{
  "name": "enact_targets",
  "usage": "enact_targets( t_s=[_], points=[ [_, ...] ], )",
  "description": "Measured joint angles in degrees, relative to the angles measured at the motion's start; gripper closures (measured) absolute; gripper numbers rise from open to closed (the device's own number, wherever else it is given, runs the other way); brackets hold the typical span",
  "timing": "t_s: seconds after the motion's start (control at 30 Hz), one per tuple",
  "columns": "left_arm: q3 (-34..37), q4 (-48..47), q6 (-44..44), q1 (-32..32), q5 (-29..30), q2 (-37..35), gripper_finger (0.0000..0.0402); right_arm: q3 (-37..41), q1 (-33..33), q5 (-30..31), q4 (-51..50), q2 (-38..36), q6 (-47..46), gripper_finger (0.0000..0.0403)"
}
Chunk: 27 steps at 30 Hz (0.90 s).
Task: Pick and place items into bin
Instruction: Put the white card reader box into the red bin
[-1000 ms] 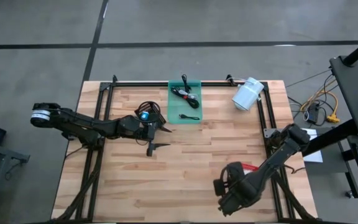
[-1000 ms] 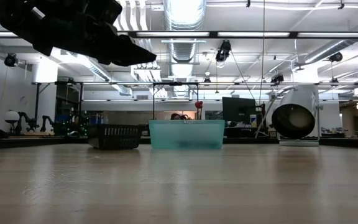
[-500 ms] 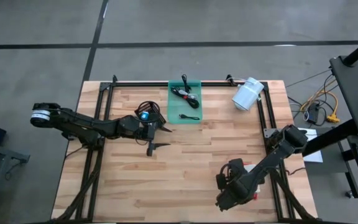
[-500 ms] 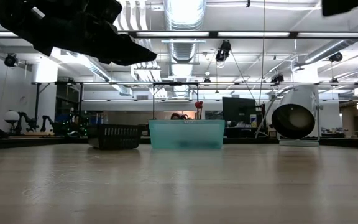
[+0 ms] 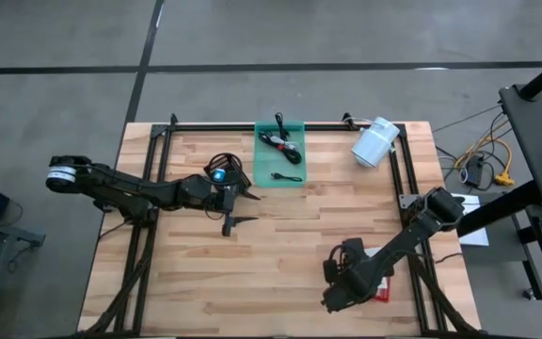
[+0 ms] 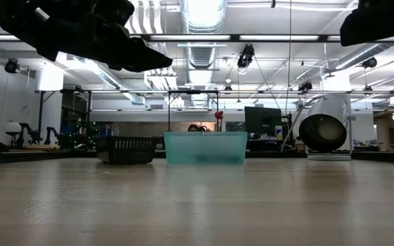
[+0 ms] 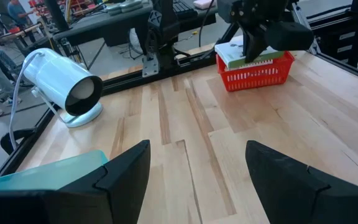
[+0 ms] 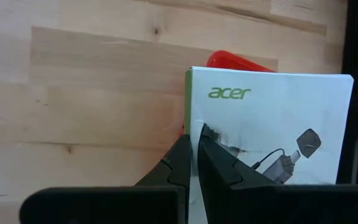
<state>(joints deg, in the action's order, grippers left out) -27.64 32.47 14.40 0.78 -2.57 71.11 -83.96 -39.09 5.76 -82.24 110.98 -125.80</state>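
High view: left gripper [image 5: 238, 209] hangs over table [image 5: 280, 254] left of centre, jaws wide open, empty. Green bin [image 5: 281, 155] at far edge holds coiled black cable [image 5: 278, 140] and small black cable [image 5: 288, 176]. Right gripper [image 5: 339, 290] near front right edge.

Left wrist view: red basket [image 7: 254, 70] with white packet, white lamp [image 7: 61, 86].

Right wrist view: fingers [image 8: 214, 163] pressed together over white packet [image 8: 272, 130]; grip on it unclear.

Teal bin [image 5: 280, 155], red basket [image 7: 253, 71], white packet [image 8: 272, 130] green-edged, black cable [image 5: 277, 139]
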Motion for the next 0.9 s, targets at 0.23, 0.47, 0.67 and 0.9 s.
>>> enact_targets(
  t_s=[0.23, 0.47, 0.67, 0.9],
  points=[
    [0.0, 0.0, 0.0, 0.0, 0.0, 0.0, 0.0155, 0.0, -0.6, -1.4, 0.1, 0.0, 1.2, 0.0392],
    [0.0, 0.0, 0.0, 0.0, 0.0, 0.0, 0.0155, -0.1, -1.3, -1.7, 0.4, 0.0, 1.7, 0.0391],
    [0.0, 0.0, 0.0, 0.0, 0.0, 0.0, 0.0155, -0.1, -1.3, -1.7, 0.3, 0.0, 1.9, 0.0390],
    [0.0, 0.0, 0.0, 0.0, 0.0, 0.0, 0.0155, -0.1, -1.3, -1.9, 0.3, -0.1, 3.0, 0.0389]
  ],
)
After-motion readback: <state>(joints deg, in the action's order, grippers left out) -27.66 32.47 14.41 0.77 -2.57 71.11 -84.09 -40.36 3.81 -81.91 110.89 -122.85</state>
